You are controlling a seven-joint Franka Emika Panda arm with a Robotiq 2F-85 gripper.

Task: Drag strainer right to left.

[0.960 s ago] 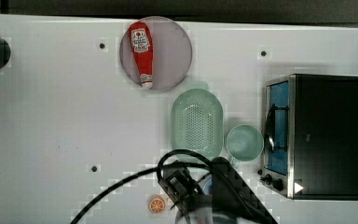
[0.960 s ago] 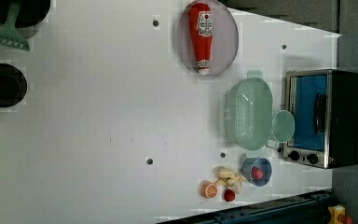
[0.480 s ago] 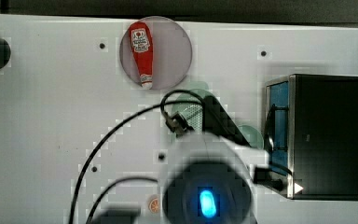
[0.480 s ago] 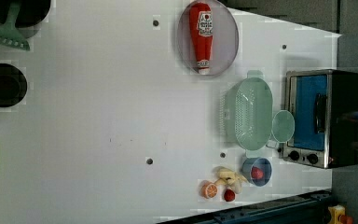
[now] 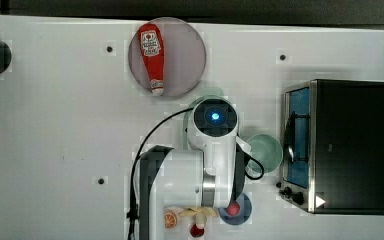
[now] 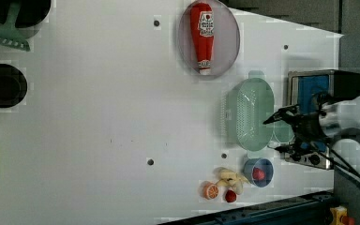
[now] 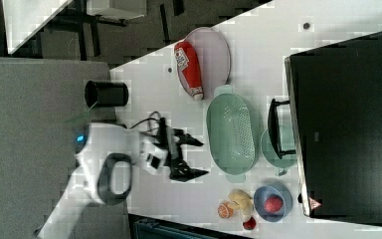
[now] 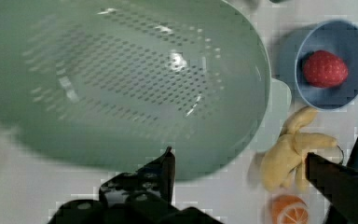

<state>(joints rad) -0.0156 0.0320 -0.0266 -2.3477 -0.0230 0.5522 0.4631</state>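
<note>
Strainer lies flat on the white counter, hollow side up, long axis running from the grey plate toward the small blue bowl; mint cup sits just beside it on the toaster oven side. Ketchup bottle rests on the plate. Gripper hangs above the strainer's near rim, jaws spread wide and empty, one finger over the rim in the wrist view. Judged purpose: set wide so one finger can drop inside the wall and hook it for a drag. Peeled banana, orange slice and strawberry crowd that end; open counter lies toward the left view's left.
</note>
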